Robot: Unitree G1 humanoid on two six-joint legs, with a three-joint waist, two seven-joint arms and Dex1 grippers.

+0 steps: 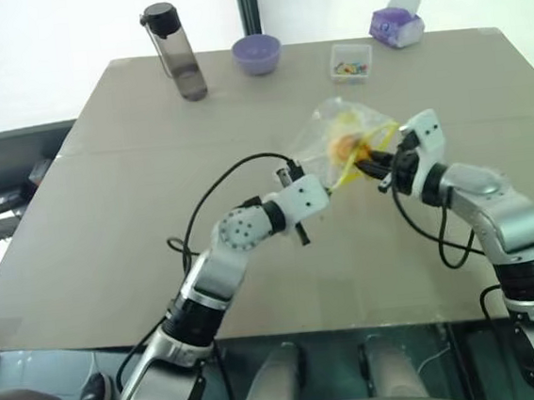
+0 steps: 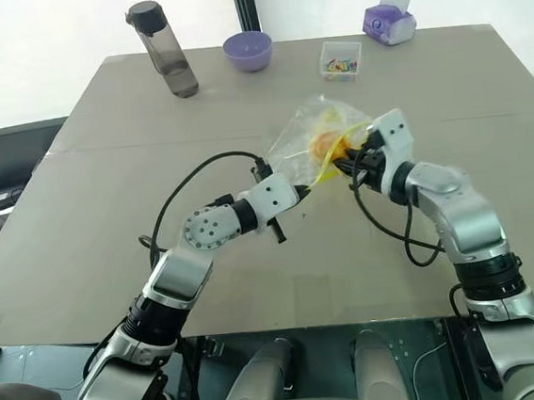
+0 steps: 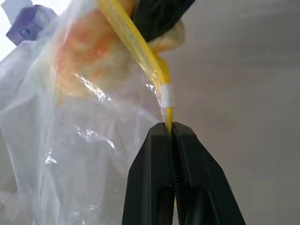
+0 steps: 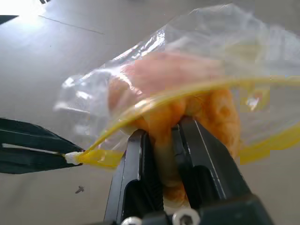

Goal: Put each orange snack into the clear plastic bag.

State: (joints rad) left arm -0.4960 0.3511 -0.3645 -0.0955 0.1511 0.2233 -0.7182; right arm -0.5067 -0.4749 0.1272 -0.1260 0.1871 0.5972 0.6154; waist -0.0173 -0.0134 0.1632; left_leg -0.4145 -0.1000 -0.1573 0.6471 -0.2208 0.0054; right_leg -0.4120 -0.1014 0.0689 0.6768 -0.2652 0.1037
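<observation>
Holding the clear plastic bag (image 1: 341, 136) up off the grey table (image 1: 107, 206) between its two arms, the robot looks to be right in the middle of the insertion. The left gripper (image 3: 169, 129) has its black fingers pinched tight on the end of the bag's yellow seal strip (image 3: 140, 51), beside the small white slider, keeping that corner of the mouth taut. The right gripper (image 4: 161, 136) comes in from the other side with its fingers clamped on the orange snack (image 4: 187, 108), and the bun sits at the bag's mouth: the yellow strip arcs across its front and crinkled film drapes over its top and far side. From where I stand I would say the bun is partly inside, its lower end, where the fingers grip it, showing below the strip, so I would not count it as fully bagged yet. What seems left is pushing it deeper, letting go, and drawing the right fingers out without dragging the bun back or tearing the film; whether the seal needs closing I cannot say. Near the table's far edge stand a dark water bottle (image 1: 175, 53), a purple bowl (image 1: 257, 53), a small clear box of colourful bits (image 1: 351, 61) and a purple tissue pack (image 1: 397, 22), all well apart from the bag. I see no second bun anywhere on the table.
</observation>
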